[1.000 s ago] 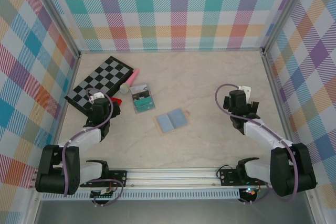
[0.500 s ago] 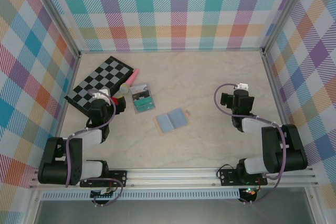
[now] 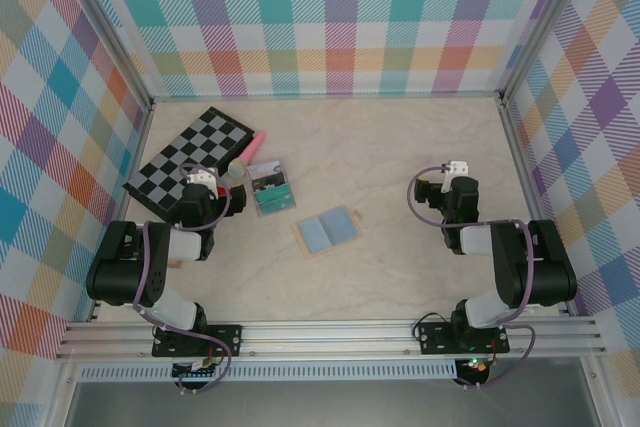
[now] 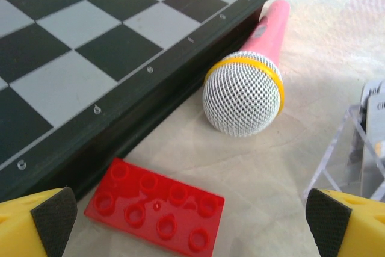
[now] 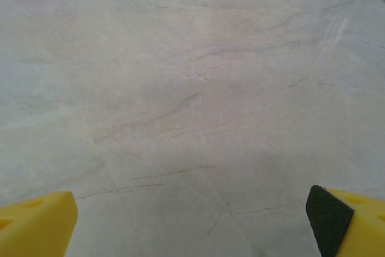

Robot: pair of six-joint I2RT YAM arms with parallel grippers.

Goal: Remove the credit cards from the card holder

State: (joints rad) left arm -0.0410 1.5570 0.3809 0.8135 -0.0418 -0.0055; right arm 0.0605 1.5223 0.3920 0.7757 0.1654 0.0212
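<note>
The card holder [image 3: 327, 231] sits left of mid-table, a clear plastic rack with cards in it. My left gripper [image 3: 208, 190] sits low at the left, right beside the holder. Its yellow fingers [image 4: 36, 224] stand open over a red brick [image 4: 155, 206]. My right gripper [image 3: 452, 185] rests at the right, much farther from the holder. It is open, its fingertips [image 5: 346, 221] wide apart over bare table.
A folded chessboard [image 3: 190, 157] lies at the back left, with a pink microphone [image 4: 243, 91] against its edge. A tan-edged item with two light-blue panels lies open and flat mid-table. Plaid walls enclose the table.
Both arms have shifted at the elbows, with the grippers staying low and open. The left gripper now covers the red brick in the top view. The card holder has not moved.
</note>
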